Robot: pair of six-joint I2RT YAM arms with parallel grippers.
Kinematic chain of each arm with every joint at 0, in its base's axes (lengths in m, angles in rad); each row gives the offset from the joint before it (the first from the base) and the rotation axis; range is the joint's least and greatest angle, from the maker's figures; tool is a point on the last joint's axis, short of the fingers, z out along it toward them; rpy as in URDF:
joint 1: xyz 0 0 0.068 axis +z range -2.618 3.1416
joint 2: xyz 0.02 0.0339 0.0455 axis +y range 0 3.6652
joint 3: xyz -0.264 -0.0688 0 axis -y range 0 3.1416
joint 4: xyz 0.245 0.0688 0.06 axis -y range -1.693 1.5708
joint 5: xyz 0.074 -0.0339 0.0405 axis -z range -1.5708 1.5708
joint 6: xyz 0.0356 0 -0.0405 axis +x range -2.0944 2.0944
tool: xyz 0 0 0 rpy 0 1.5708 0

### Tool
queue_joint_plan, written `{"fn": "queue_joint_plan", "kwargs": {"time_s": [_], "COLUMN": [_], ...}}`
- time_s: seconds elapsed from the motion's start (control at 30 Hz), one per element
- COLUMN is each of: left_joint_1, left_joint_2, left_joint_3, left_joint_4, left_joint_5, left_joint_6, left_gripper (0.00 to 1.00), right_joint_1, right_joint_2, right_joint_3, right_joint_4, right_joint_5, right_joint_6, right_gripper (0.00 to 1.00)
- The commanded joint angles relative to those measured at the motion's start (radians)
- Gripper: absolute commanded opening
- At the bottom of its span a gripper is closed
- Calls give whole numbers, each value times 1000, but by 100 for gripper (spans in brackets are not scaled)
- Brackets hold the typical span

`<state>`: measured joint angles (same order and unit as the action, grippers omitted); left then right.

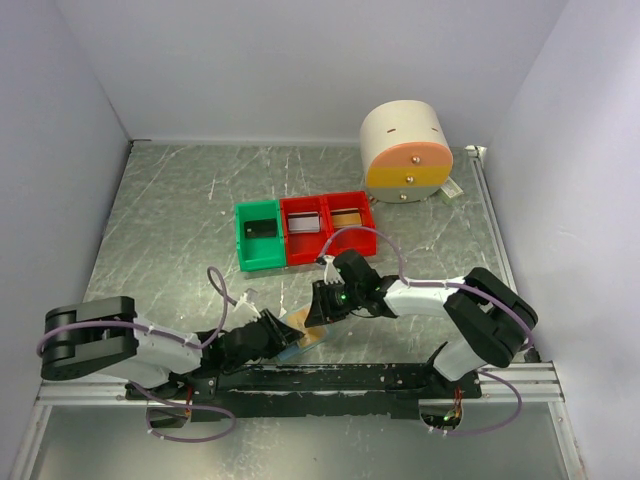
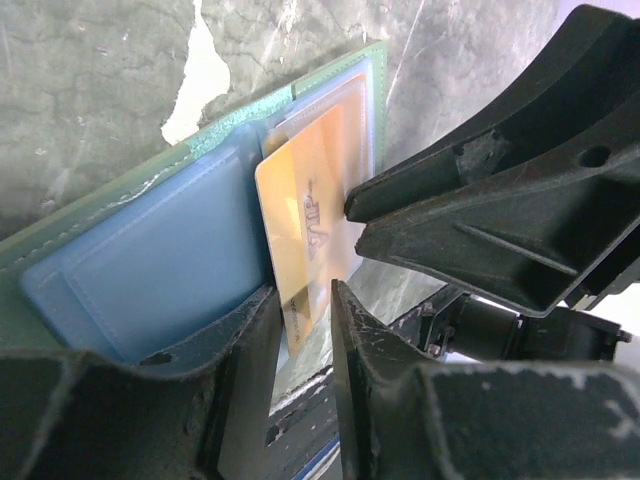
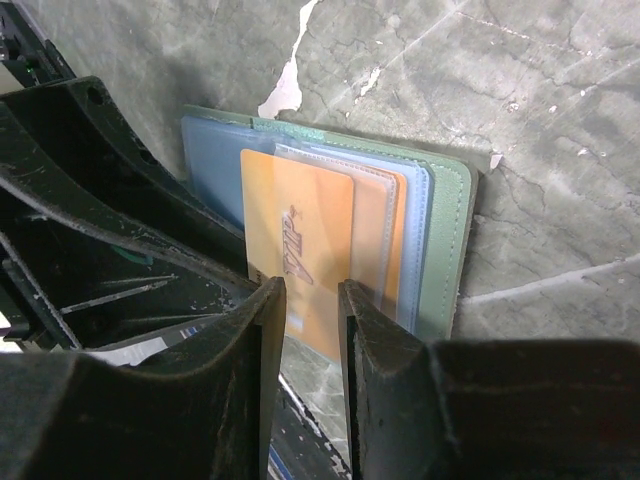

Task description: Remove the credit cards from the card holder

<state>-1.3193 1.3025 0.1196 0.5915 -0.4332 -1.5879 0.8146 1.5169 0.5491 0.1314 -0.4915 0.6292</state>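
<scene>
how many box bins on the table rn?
3, side by side in one row mid-table: the green bin on the left, the middle red bin next to it, the right red bin at the end. None appears hidden.

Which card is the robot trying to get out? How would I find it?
From the row of red and green bins, come toward the table's near edge to the open card holder, green-rimmed with pale blue pockets. The card is the bright orange one poking out, with gold VIP lettering; its neighbour sits tucked behind clear plastic.
</scene>
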Motion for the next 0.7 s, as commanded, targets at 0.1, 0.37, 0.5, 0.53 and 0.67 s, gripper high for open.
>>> {"fn": "queue_joint_plan", "kwargs": {"time_s": [0.1,0.37,0.5,0.53,0.67], "left_joint_1": [-6,-6,-15,-17,-27], "left_joint_2": [145,84,-3,-22,-88], "left_joint_3": [-68,-38,-3,2,-10], "left_joint_4": [218,56,-138,-176,-268], "left_joint_5": [-34,-8,-14,-17,-25], "left_joint_6": [-28,-42,-57,-61,-83], "left_gripper": [32,12,8,7,8], "right_joint_1": [9,9,8,7,7], "right_joint_2": [39,35,33,35,37], "right_joint_3": [-51,-38,-29,-27,-20], "right_joint_4": [-74,-123,-134,-137,-147], "right_joint_5": [49,121,138,141,149], "right_joint_6": [-16,-30,-35,-36,-43], "right_gripper": [29,29,29,29,29]}}
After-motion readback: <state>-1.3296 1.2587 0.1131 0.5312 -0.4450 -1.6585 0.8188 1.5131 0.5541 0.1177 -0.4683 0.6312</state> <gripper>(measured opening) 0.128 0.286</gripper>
